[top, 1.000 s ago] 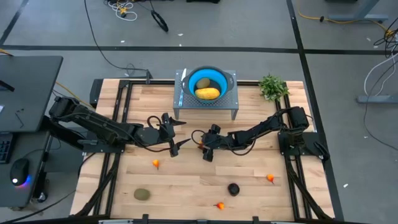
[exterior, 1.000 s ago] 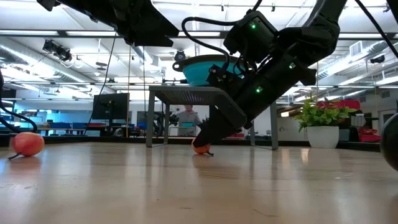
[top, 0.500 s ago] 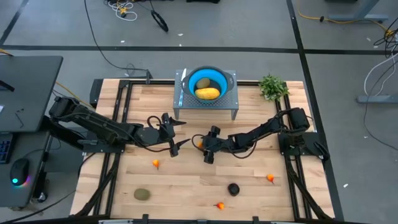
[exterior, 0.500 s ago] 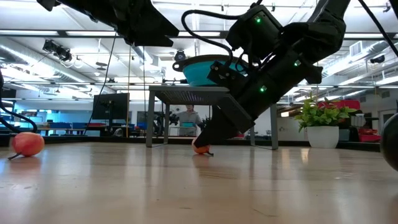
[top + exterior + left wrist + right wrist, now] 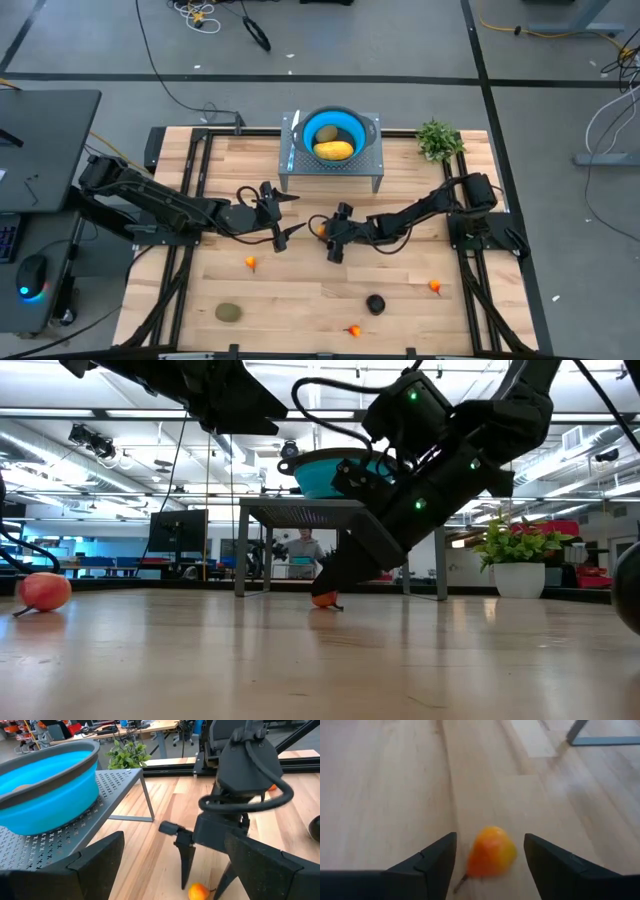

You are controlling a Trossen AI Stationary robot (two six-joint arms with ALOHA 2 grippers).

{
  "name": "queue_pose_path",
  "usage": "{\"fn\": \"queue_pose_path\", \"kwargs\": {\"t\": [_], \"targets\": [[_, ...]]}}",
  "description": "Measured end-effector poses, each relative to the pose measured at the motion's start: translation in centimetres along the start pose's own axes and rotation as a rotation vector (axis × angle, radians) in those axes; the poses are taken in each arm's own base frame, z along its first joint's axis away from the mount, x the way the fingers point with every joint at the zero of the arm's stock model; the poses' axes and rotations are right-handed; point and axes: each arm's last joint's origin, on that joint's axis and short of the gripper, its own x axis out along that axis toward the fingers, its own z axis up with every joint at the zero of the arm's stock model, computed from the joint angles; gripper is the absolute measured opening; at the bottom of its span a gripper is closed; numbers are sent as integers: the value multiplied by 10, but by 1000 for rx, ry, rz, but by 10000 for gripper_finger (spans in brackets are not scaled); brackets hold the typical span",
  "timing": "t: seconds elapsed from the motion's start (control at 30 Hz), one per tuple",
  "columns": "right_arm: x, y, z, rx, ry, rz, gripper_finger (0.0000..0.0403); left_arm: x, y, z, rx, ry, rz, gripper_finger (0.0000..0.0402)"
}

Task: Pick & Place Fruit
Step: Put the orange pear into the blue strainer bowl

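A tiny orange-red fruit (image 5: 490, 852) lies on the wooden table (image 5: 300, 290) near its middle. My right gripper (image 5: 490, 865) is open and slants down over it, one finger on each side, touching nothing; the left wrist view shows the right gripper (image 5: 201, 887) astride the fruit (image 5: 198, 891). My left gripper (image 5: 288, 215) hovers open just left of it. A yellow oblong fruit (image 5: 334, 150) and an olive-green one (image 5: 327, 133) sit in the blue bowl (image 5: 352, 128) on a grey stand (image 5: 332, 172).
Loose on the table lie another olive-green fruit (image 5: 229, 312), a black round fruit (image 5: 375, 303) and orange-red ones (image 5: 250, 263), (image 5: 434, 286), (image 5: 352, 329). A leafy plant (image 5: 437, 138) stands at the far right corner. Dark frame rails run along both sides.
My right gripper has shifted a little toward the table's near edge and now stands astride the orange-red fruit, still open. The fruit has stayed in place.
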Motion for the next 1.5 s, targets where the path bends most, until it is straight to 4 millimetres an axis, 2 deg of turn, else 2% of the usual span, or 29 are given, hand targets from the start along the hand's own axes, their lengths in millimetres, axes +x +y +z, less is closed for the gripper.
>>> {"fn": "queue_pose_path", "kwargs": {"t": [0.17, 0.53, 0.97, 1.23, 1.37, 1.5], "targets": [[9, 2, -9, 15, 10, -1, 240, 0, 0, 0, -3, 4, 0, 357], [9, 1, -9, 13, 12, -7, 239, 0, 0, 0, -2, 4, 0, 357], [9, 1, -9, 3, 16, -9, 183, 0, 0, -1, -6, 6, 0, 357], [9, 1, -7, 5, -3, -11, 178, 0, 0, -1, -6, 6, 0, 357], [1, -1, 2, -8, -32, -13, 178, 0, 0, -1, -6, 7, 0, 357], [-17, -5, 23, -11, -98, -35, 178, 0, 0, -1, -4, 8, 0, 357]]}}
